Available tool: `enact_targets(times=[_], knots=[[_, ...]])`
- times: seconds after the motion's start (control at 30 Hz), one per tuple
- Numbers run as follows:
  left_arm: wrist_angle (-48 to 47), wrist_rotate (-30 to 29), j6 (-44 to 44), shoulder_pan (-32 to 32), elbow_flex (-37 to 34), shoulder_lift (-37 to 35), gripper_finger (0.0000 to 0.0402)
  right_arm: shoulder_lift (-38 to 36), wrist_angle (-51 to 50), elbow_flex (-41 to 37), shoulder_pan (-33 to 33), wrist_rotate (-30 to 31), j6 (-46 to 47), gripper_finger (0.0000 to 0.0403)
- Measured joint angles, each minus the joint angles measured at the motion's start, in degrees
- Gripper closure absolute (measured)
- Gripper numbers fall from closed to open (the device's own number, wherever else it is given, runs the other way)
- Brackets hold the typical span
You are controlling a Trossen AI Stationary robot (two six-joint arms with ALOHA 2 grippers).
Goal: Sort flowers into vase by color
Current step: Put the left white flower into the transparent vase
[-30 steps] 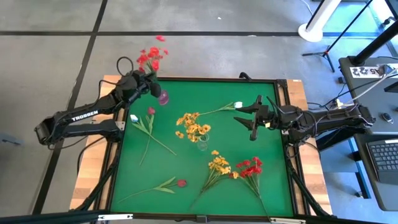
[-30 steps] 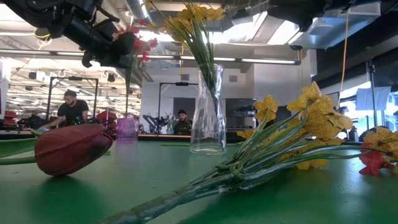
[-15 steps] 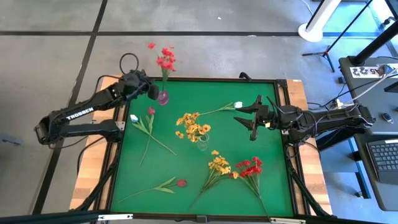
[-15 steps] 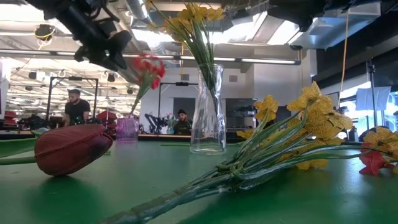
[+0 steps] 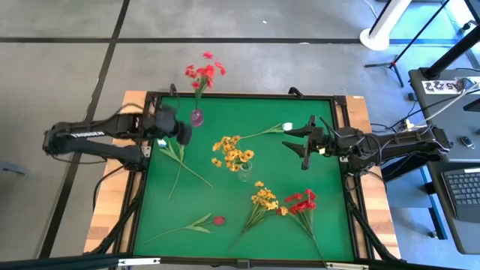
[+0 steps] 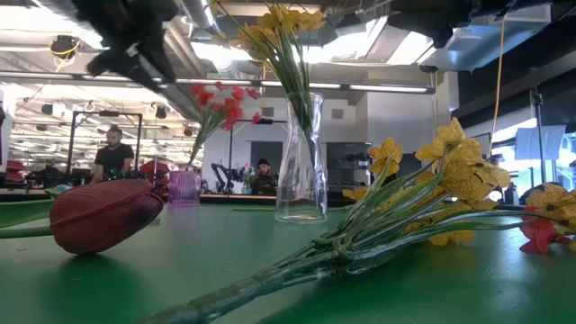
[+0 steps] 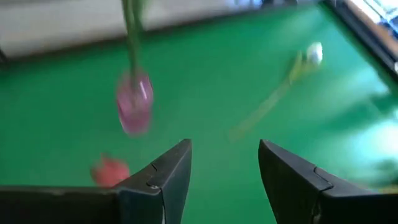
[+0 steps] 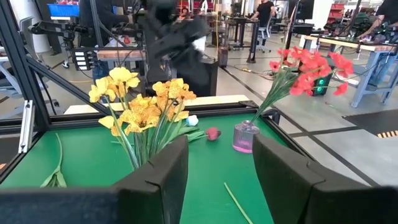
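Observation:
A red flower cluster (image 5: 202, 73) stands with its stem in the small pink vase (image 5: 196, 117) at the table's far left, leaning over the far edge. My left gripper (image 5: 182, 133) hangs open just near of that vase, above a dark pink-red bud (image 7: 109, 169) lying on the mat. In its wrist view the pink vase (image 7: 134, 102) is ahead of the open fingers. A yellow cluster (image 5: 232, 150) stands in the clear vase (image 5: 244, 171) at the middle. My right gripper (image 5: 296, 142) waits open beside the white bloom (image 5: 286, 127).
On the green mat lie a yellow cluster (image 5: 264, 197), a red cluster (image 5: 301, 201) and a second dark bud (image 5: 218, 220) toward the near edge. A raised black frame (image 5: 247, 96) rims the mat. People stand in the room behind the table.
My left gripper set the red cluster's stem into the pink vase, let go, and drew back toward the table's near-left. The cluster swung from leaning left in the gripper to standing in the vase on its own.

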Motion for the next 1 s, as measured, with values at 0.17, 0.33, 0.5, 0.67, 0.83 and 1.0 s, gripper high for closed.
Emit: enact_targets(times=[0.17,0.33,0.5,0.67,0.83,1.0], knots=[[-3.4,-2.0,-21.0,-14.0,-5.2,0.1,0.0225,0.0,-0.3,0.0,0.0,0.0,-0.2,0.0226],[-6.6,-3.3,-40.9,-24.7,-10.2,0.9,0.0225,0.0,-1.0,0.0,0.0,0.0,-0.2,0.0226],[-13.8,-0.6,-57.7,-30.7,-13.1,3.5,0.0225,0.0,-1.7,0.0,0.0,0.0,-0.2,0.0226],[-14.4,1.0,-64.6,-31.3,-13.4,6.0,0.0225,0.0,-2.0,0.0,0.0,0.0,-1.0,0.0226],[-14.9,4.2,-73.8,-29.3,-13.4,8.9,0.0225,0.0,-2.1,0.0,0.0,0.0,-1.7,0.0226],[-14.4,6.9,-75.1,-27.0,-13.4,11.3,0.0225,0.0,-2.9,0.0,0.0,0.0,-1.7,0.0226]])
